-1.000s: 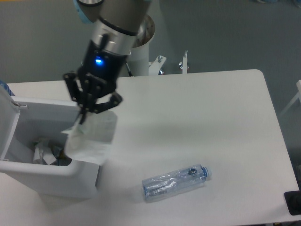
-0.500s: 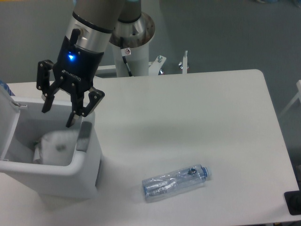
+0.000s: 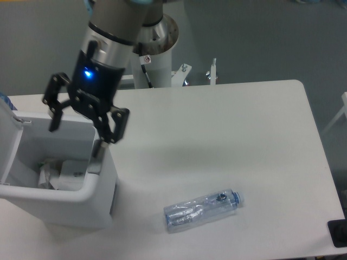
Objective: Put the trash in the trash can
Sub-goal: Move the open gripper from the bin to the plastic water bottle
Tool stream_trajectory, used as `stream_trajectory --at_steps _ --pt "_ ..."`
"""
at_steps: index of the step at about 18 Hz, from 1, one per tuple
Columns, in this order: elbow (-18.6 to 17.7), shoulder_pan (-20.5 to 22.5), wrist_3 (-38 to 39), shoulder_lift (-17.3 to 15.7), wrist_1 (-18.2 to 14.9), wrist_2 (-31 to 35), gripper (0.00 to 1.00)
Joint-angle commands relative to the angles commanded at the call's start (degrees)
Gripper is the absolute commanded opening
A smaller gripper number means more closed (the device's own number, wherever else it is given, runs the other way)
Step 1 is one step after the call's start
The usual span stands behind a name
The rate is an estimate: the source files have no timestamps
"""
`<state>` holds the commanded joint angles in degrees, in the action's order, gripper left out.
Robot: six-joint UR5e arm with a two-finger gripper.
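Observation:
The white trash can [image 3: 59, 208] stands at the table's left front with its lid swung open to the left. Inside it lies the whitish pouch [image 3: 70, 170] among other crumpled scraps. My gripper [image 3: 82, 129] hovers open over the can's right rim, with nothing between its black fingers. A clear plastic bottle [image 3: 201, 210] with a blue cap lies on its side on the table, well to the right of the can and far from the gripper.
The arm's white base column [image 3: 158, 59] rises behind the table's far edge, with small metal brackets [image 3: 211, 73] beside it. A dark object [image 3: 338, 233] sits at the table's right front corner.
The gripper carried the pouch left over the can, opened and let it drop; the pouch now rests inside. The gripper has since risen slightly and spread wider.

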<state>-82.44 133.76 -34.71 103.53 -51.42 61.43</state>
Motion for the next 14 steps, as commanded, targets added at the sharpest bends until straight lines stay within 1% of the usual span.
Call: stream_trajectory --at_steps 1,4,9,11,12,14 --pt "0.26 1.05 -1.31 1.23 0.62 0.53 1.0" --pt "0.27 4.13 -8.94 3.43 0.62 1.59 1.0" --pt "0.44 5.81 -18.88 8.79 0.62 1.76 1.0" --pt "0.44 5.99 -21.09 10.37 0.89 1.85 1.0" --pt "0.36 5.99 -21.88 10.99 0.89 2.72 1.0" --pt "-0.08 5.9 -23.9 12.13 0.8 7.89 1.0"
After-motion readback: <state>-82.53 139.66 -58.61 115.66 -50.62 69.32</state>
